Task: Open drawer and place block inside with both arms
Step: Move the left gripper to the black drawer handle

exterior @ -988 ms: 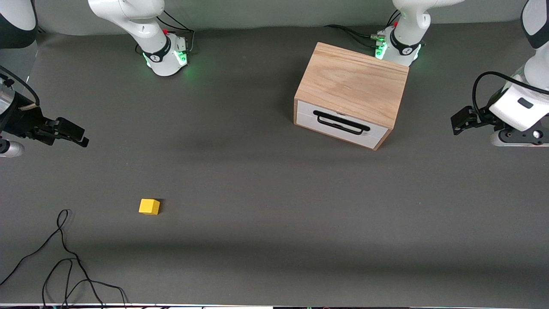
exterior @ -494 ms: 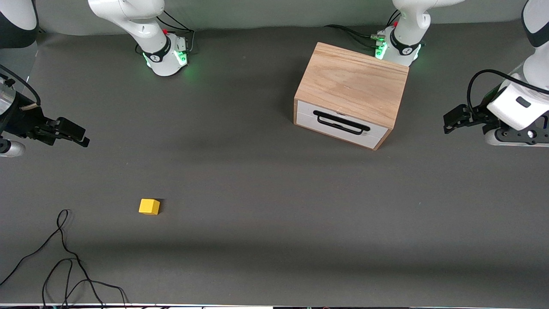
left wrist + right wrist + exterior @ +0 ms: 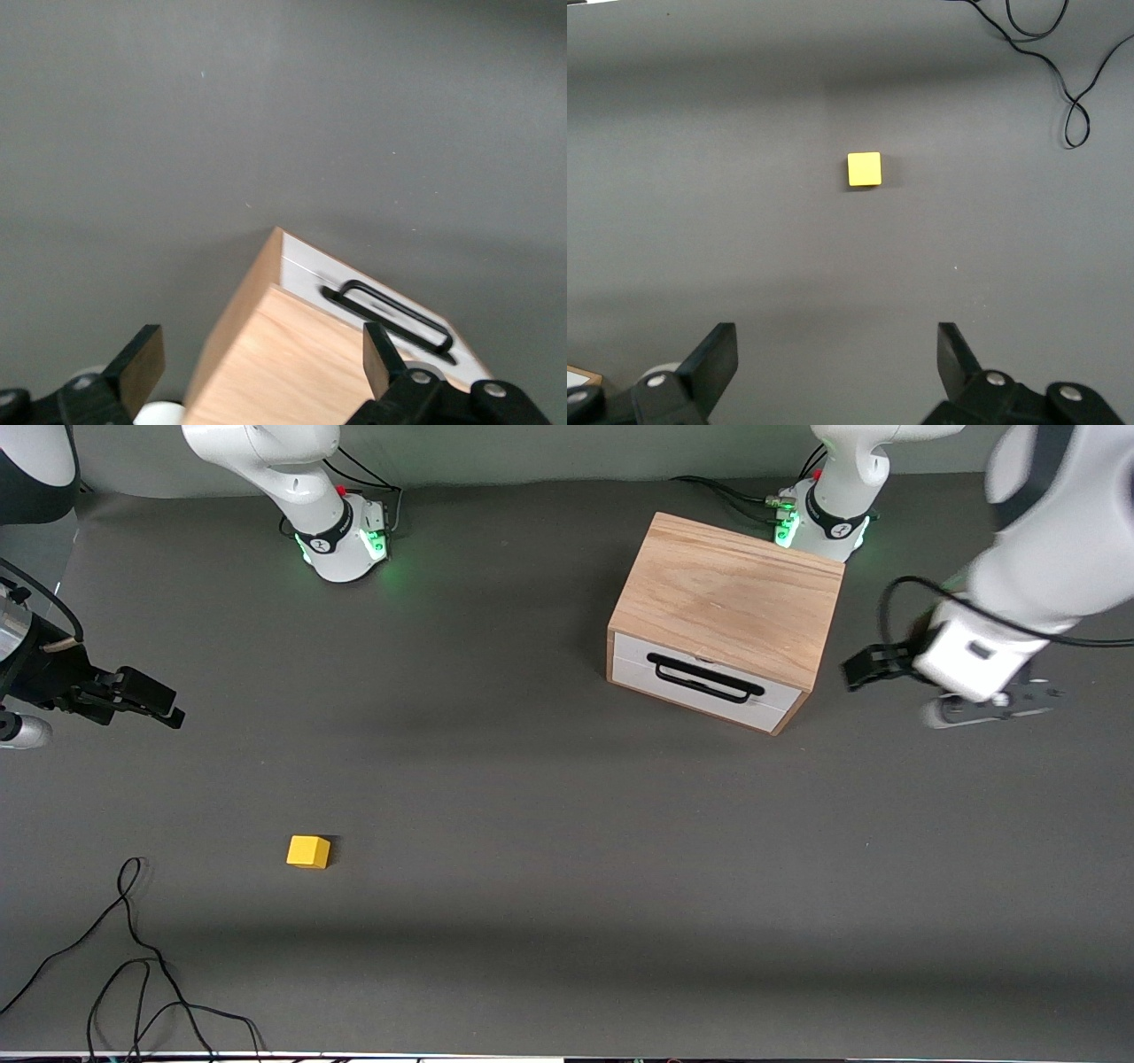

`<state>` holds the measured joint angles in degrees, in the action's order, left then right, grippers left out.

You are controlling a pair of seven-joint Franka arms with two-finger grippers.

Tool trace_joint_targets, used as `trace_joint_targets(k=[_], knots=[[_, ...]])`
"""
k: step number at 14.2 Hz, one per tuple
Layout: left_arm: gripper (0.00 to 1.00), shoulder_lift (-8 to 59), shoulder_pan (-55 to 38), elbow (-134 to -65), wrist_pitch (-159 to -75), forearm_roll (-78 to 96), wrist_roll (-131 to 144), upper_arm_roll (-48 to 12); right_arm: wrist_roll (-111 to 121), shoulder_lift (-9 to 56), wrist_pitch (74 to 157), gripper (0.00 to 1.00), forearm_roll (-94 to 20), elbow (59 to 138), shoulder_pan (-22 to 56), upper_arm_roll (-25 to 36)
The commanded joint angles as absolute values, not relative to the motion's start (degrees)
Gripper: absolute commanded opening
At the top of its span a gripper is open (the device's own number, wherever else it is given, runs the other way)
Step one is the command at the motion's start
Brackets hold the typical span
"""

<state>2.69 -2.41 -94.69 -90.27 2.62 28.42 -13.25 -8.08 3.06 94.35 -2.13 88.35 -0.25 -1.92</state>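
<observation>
Left wrist view, spread jaws above drawer (image 3: 390,312), right jaws spread, block (image 3: 865,169) apart.

One drawer (image 3: 700,682); one block (image 3: 308,852); two arms (image 3: 1019,558)

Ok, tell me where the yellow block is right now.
The small bright yellow cube sits on the dark grey table toward the right arm's end, nearer the front camera than the wooden drawer cabinet, beside loose black cable.
</observation>
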Motion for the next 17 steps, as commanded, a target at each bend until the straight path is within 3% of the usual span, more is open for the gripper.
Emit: trace_joint_targets(k=[1, 12, 17], knots=[[1.0, 4.5, -5.4, -95.2, -89.0, 2.9, 39.4, -12.7, -6.9, 2.5, 94.5, 1.0, -2.5, 88.3, -0.1, -1.5], [1.0, 16.3, -16.2, -96.3, -95.0, 3.7, 76.1, -12.7, -6.9, 2.4, 94.6, 1.0, -2.9, 88.2, -0.1, -1.5], [1.0, 20.7, -19.1, -96.6, -97.3, 2.8, 80.3, -12.6, -6.9, 2.4, 94.5, 1.0, -2.9, 88.2, -0.1, -1.4]])
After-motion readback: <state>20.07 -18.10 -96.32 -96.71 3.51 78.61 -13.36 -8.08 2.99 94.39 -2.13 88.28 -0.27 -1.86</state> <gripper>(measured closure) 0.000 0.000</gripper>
